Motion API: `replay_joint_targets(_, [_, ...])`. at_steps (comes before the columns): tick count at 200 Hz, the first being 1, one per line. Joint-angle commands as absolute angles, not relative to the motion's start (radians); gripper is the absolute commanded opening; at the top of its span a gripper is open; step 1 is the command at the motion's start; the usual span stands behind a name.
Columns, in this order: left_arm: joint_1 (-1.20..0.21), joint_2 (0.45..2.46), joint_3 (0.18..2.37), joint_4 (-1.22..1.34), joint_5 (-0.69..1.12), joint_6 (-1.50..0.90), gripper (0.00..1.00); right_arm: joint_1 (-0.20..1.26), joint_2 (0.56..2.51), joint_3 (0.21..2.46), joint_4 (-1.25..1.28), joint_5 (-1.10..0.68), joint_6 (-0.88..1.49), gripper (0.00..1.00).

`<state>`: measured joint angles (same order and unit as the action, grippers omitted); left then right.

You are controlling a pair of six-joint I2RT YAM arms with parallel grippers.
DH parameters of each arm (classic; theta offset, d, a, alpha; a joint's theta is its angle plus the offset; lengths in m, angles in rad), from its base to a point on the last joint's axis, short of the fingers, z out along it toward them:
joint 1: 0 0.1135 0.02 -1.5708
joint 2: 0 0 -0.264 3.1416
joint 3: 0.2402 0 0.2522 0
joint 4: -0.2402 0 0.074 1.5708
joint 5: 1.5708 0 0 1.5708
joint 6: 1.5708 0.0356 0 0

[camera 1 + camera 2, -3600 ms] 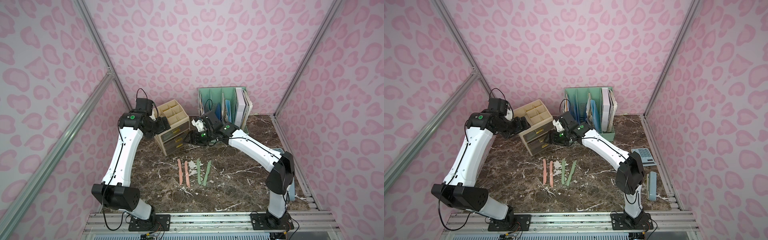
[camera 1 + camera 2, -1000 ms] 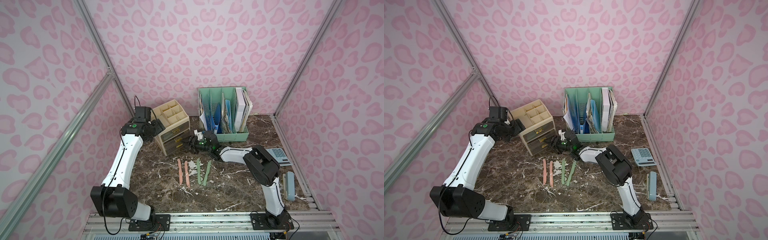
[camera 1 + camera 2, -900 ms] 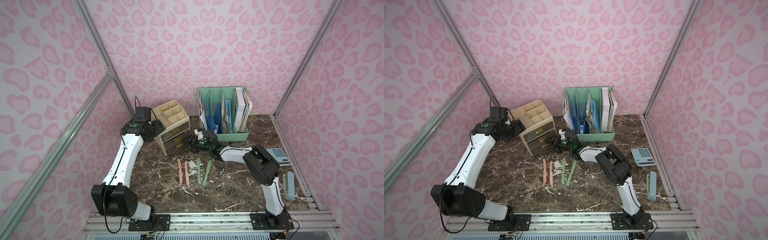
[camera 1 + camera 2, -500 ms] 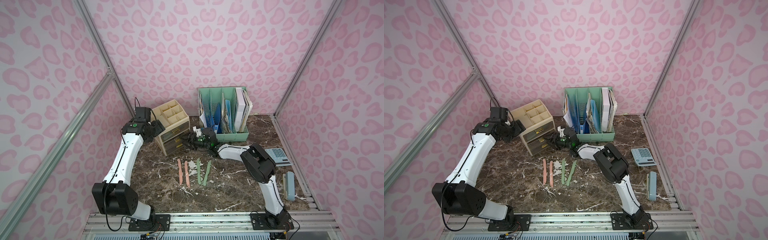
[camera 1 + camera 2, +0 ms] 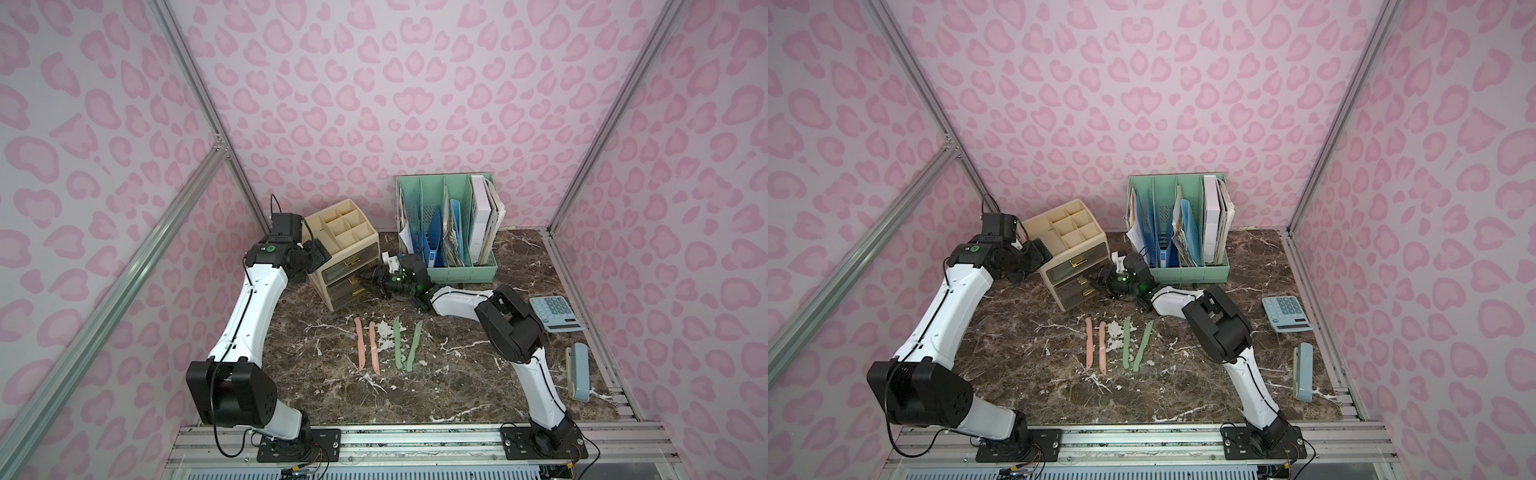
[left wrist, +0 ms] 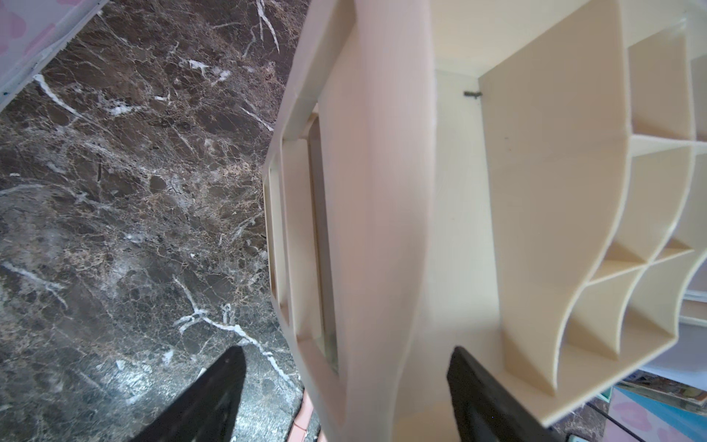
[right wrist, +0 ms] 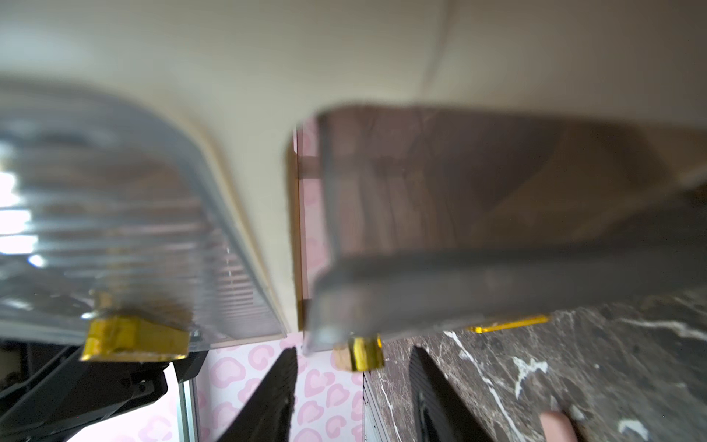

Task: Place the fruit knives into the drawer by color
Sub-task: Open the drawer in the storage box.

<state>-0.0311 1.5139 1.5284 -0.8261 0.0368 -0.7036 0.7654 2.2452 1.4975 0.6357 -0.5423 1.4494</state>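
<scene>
The keys of the calculator (image 5: pixel 555 313) beside your right arm were too small to read, and nothing on the papers in the green file rack (image 5: pixel 461 272) was clear enough to make out.

Your left gripper (image 6: pixel 346 359) stood wide apart, astride an outer wall of the cream drawer unit (image 5: pixel 353 270). One finger was outside above the marble table (image 6: pixel 114 229) and one inside the top tray. There was a gap on the outer side, and it gripped nothing.

Your right gripper (image 7: pixel 354 350) sat at the unit's front, about half spread. The gold handle (image 7: pixel 361 358) of a clear drawer (image 7: pixel 497 229) was lined up between its fingertips. The blurred wrist view did not let you tell whether they touched it.

The two pink knives (image 5: pixel 360 343) and two green knives (image 5: pixel 398 343) lay side by side on the table in front of the unit, apart from both grippers.
</scene>
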Motion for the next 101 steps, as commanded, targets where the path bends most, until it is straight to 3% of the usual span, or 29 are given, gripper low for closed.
replay_joint_targets(1, [-0.031, 1.521, 1.534, -0.831, 0.043, -0.701, 0.84, 0.763, 2.258, 1.517, 0.654, -0.548, 1.434, 0.45])
replay_joint_targets(101, [-0.03, 1.537, 1.532, -0.83, 0.052, -0.703, 0.84, 0.763, 2.286, 1.522, 0.691, -0.532, 1.442, 0.11])
